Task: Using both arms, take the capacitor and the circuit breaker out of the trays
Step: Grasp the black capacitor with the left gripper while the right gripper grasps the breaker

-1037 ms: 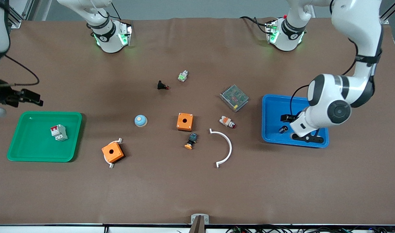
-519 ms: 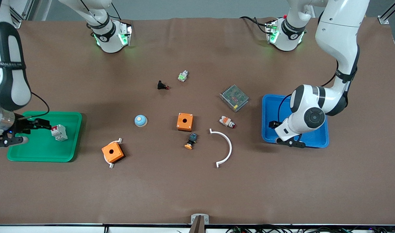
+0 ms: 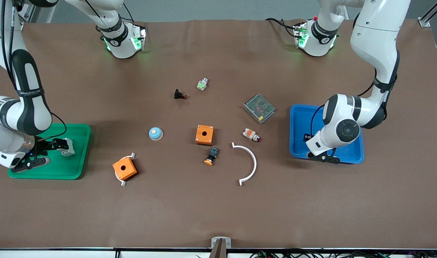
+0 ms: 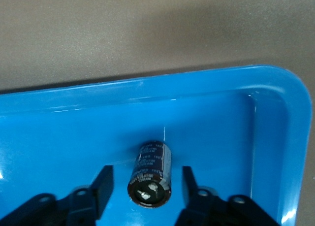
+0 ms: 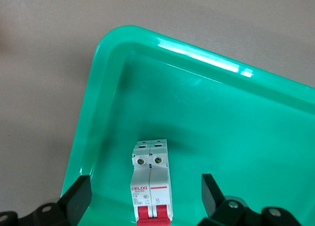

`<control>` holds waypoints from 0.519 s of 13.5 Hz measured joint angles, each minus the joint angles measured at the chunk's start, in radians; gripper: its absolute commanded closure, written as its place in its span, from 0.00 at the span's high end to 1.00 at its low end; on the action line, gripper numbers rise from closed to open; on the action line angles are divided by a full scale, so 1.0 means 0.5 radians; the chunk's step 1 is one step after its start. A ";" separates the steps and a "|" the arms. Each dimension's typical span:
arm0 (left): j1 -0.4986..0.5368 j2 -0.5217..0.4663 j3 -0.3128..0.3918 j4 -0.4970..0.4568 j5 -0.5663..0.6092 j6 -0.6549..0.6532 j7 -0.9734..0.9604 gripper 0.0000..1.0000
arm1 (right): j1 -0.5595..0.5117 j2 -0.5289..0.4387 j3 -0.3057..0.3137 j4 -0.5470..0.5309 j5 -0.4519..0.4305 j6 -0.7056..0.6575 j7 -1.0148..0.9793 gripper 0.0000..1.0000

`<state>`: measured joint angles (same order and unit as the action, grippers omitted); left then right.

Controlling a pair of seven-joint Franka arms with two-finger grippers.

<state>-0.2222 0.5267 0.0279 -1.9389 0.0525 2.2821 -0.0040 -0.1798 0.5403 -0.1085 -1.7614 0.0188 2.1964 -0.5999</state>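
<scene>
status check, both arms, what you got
Left hand open, straddling capacitor in blue tray. Right hand open around breaker in green tray. Nothing blocking.

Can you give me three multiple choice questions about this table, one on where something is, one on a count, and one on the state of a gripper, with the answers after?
1. Where does the capacitor lie?
A. In the blue tray
B. In the green tray
C. On the bare table beside the white arc

2. How many orange boxes are on the table?
A. One
B. Two
C. Four

3. How does the right gripper stand to the breaker?
A. Shut on it and lifting it
B. Open, a finger on each side of it
C. Up over the middle of the table

Answers:
1 A: the left wrist view shows the capacitor on the blue floor, between the open fingers of the left gripper.
2 B: one box sits mid-table, the other nearer the camera.
3 B: gaps show between both fingers and the breaker, which rests in the green tray.
</scene>
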 measured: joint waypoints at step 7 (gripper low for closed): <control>-0.019 -0.060 -0.065 0.155 -0.012 0.000 -0.235 0.00 | -0.003 0.048 -0.003 0.002 -0.086 0.060 -0.045 0.92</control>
<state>-0.2319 0.4966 -0.0046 -1.8617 0.0467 2.2823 -0.1218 -0.1814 0.5644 -0.1099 -1.7606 -0.0240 2.2265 -0.6223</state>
